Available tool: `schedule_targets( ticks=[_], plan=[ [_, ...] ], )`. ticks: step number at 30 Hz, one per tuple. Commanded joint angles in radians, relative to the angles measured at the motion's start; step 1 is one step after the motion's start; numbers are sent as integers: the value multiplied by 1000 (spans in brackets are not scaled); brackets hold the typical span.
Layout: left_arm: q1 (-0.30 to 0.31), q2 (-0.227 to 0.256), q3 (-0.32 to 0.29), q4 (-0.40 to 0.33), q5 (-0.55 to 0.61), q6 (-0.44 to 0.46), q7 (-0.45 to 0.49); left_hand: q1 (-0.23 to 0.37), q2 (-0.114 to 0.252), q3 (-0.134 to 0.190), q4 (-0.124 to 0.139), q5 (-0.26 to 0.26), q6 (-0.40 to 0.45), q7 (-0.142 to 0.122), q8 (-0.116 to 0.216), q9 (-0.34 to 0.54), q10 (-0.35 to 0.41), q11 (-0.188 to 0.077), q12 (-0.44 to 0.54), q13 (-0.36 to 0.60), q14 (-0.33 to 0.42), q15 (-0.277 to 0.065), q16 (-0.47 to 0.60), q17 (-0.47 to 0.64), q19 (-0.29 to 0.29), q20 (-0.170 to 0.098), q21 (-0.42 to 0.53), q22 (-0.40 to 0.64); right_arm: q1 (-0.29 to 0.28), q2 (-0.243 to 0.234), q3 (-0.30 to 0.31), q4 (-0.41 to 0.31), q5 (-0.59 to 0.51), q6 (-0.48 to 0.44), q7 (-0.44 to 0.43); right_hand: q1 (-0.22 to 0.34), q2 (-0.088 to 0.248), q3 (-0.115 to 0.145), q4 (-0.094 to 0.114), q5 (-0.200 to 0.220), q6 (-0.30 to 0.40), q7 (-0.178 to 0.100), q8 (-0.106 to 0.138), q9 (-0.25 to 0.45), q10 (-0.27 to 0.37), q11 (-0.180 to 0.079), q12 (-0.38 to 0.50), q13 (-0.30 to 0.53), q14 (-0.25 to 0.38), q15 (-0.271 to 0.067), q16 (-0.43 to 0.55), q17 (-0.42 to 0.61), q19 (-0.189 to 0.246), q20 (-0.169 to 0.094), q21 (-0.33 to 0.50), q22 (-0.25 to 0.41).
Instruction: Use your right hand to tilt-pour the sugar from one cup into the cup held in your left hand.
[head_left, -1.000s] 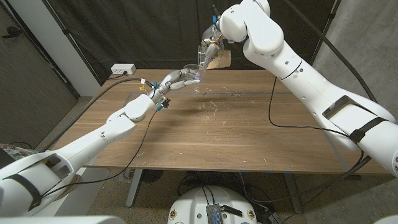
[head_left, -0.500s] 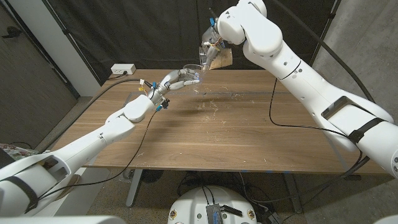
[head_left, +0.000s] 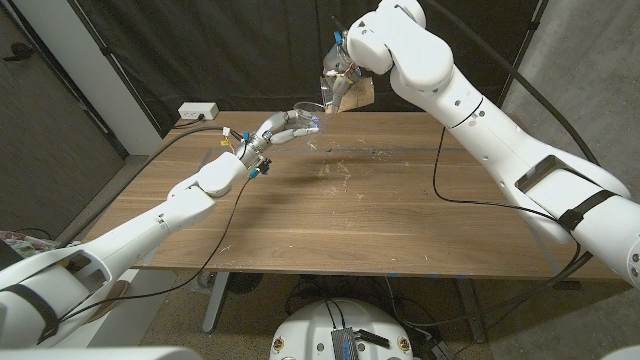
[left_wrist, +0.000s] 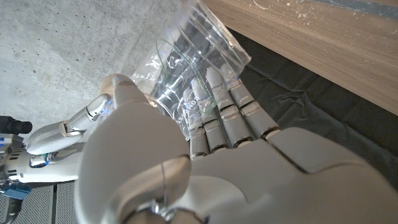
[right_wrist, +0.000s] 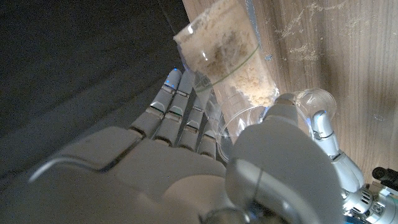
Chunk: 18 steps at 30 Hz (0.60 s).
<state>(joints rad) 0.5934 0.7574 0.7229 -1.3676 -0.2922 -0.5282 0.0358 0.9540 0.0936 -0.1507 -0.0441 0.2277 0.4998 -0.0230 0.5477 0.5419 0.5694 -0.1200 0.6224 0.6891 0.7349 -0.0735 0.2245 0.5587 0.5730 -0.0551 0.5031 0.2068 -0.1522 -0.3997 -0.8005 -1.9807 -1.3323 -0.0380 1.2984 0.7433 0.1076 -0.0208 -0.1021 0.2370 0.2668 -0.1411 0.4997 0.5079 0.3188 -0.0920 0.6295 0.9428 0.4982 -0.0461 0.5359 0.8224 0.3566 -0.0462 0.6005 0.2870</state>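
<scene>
The left arm (head_left: 150, 230) enters from the near left corner and extends diagonally over the table (head_left: 400, 220) toward its far edge. A black cable (head_left: 225, 245) runs along the table beside this arm, and a second cable (head_left: 437, 170) crosses the right part of the table toward the right arm (head_left: 480, 110). Fine white grains (head_left: 335, 170) are scattered on the wood past the table's middle. The left hand (head_left: 280, 128) is raised above the far part of the table, with its fingers (left_wrist: 217, 106) wrapped around a clear cup (head_left: 311, 113). In the left wrist view this cup (left_wrist: 193, 62) lies tilted against the fingers, thumb on its near side, and its walls are transparent; whether it contains sugar cannot be told from that view. The right arm descends from the near right corner, rises over the table and bends back down at the far edge. The right hand (head_left: 352, 62) is above and just beyond the left hand, holding the sugar cup (head_left: 335, 85) tilted with its mouth toward the clear cup. In the right wrist view the fingers (right_wrist: 180, 106) and thumb close on the sugar cup (right_wrist: 227, 56), which is angled so that the sugar (right_wrist: 249, 78) lies along its lower wall up to the rim, directly over the open mouth of the clear cup (right_wrist: 298, 106). The two rims are close; contact cannot be told. A white power strip (head_left: 198, 111) lies at the far left corner of the table, in front of a dark curtain (head_left: 230, 50).
</scene>
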Motion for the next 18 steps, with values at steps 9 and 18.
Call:
schedule_targets(
  ticks=[9,18],
  plan=[
    [-12,-24,8,38,5,-27,-6,13,17,-4,0,-3,8,-3,8,3,8,-8,4,1,5,-81,-2,6,-7,-29,5,2,7,21,1,-18,-44,61,29,0,12,3,-6,5,63,-46,7,2,13,-5,6,5,12,-184,-1,9,10,-48,7,-2],
    [-20,-48,17,78,0,-60,-20,19,21,-3,-2,-2,7,-1,10,6,7,-9,5,3,5,-82,-3,7,-7,-28,6,2,23,49,-11,-13,-60,79,60,-2,13,2,-5,6,69,-44,8,3,15,-7,5,6,14,-184,-2,14,10,-47,9,-3]
  ],
)
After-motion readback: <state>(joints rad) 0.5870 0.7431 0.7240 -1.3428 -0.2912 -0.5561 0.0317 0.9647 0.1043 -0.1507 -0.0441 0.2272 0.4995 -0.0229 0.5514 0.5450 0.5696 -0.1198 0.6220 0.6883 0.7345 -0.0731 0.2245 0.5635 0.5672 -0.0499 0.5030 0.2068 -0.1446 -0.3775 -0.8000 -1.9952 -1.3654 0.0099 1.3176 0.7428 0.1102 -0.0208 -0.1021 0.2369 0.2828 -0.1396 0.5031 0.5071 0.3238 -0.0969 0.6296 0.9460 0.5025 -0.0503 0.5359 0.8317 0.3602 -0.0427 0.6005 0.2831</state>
